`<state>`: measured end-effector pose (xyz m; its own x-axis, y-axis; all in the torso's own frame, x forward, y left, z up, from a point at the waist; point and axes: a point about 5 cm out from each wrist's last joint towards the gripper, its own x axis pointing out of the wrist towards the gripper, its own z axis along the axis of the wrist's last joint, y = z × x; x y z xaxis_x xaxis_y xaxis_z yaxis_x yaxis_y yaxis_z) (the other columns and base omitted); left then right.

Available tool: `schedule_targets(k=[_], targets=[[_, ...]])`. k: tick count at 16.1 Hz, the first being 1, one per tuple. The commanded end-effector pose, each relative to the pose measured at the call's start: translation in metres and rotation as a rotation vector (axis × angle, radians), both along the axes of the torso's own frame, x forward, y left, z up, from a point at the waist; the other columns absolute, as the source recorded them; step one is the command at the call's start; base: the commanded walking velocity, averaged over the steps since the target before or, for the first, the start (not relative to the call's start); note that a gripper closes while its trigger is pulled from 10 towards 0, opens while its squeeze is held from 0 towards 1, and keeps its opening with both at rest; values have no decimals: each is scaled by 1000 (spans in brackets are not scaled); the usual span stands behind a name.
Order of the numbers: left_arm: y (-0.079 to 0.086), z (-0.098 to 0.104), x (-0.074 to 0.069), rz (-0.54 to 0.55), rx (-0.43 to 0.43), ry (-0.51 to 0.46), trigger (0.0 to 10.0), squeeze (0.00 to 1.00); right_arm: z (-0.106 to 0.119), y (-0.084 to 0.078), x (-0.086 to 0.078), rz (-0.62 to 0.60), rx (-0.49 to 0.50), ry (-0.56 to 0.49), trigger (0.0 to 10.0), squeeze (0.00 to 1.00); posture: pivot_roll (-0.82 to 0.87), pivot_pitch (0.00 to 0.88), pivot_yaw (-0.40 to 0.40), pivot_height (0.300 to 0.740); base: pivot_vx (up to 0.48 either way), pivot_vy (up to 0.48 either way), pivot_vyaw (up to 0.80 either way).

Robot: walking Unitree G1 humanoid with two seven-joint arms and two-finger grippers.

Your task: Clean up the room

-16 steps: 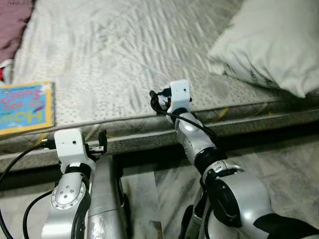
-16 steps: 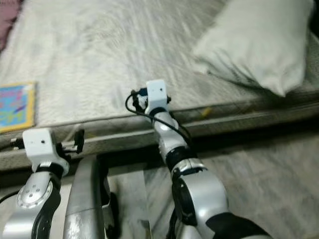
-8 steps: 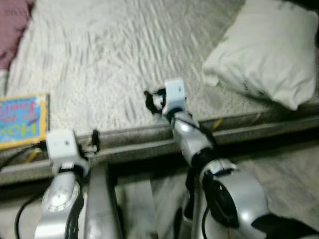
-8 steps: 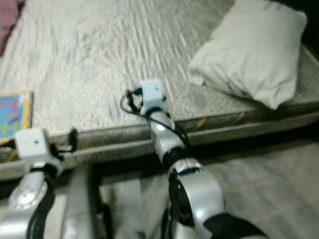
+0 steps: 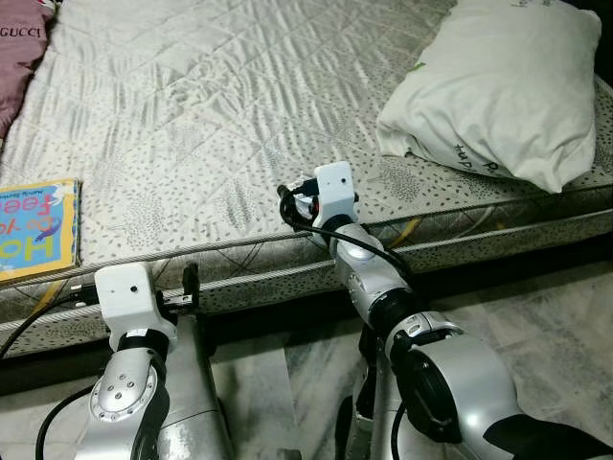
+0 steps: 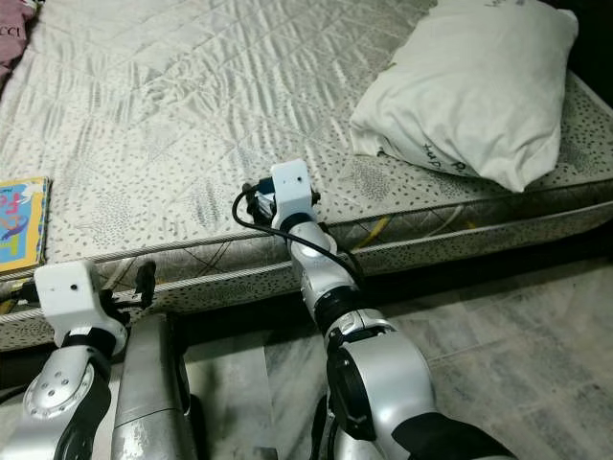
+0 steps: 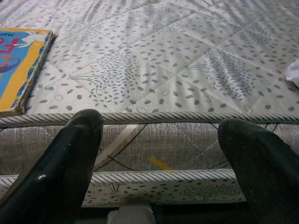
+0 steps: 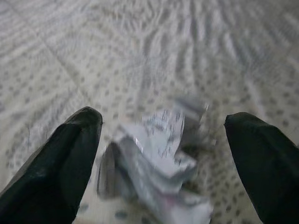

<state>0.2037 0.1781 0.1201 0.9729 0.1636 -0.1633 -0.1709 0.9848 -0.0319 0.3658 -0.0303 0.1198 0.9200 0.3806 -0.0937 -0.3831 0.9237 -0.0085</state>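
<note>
A crumpled piece of white paper (image 8: 161, 163), printed with small dark marks, is lying on the quilted mattress (image 5: 220, 105), low in the middle of the right wrist view. It is sitting between the two black fingers (image 8: 65, 154) of the right gripper (image 8: 163, 135), which are spread wide on either side of it and are not touching it. In the left eye view that gripper is sitting at the centre of the frame, reaching just over the near edge of the mattress, and the paper is partly showing just left of the white wrist block.

The left gripper (image 7: 163, 140) is hanging at the lower left of the left eye view, below the mattress edge, facing its piped side seam. Its fingers (image 7: 70, 154) are standing wide apart with nothing between them.

A children's book (image 5: 36, 228) with a blue and yellow cover is lying flat near the mattress edge at the left side of the left eye view, well apart from the right gripper. A white pillow (image 5: 508, 86) with dark lettering is resting on the mattress at the upper right. A piece of dark red fabric (image 5: 21, 48) is showing in the upper left corner. Grey marbled floor (image 5: 565, 316) is running along the lower right, beside the bed.
</note>
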Motion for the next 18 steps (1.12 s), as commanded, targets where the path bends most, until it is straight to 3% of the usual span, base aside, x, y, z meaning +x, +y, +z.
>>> schedule_targets(k=[1, 10, 11, 18], targets=[[1, 2, -4, 4, -2, 5, 10000, 0, -9, 8, -6, 26, -20, 48, 10000, 0, 124, 185, -47, 491, 0, 0, 0], [-3, 1, -27, 18, -18, 61, 10000, 0, -17, 34, -15, -58, -26, 173, 10000, 0, 152, 260, -56, 491, 0, 0, 0], [-3, 1, -29, 19, -20, 67, 10000, 0, -15, 38, -15, -60, -4, 187, 0, 0, 151, 263, -56, 491, 0, 0, 0], [-4, 0, -26, 9, -26, 74, 10000, 0, -13, 33, -12, -78, 27, 190, 0, 0, 141, 247, -54, 491, 0, 0, 0]])
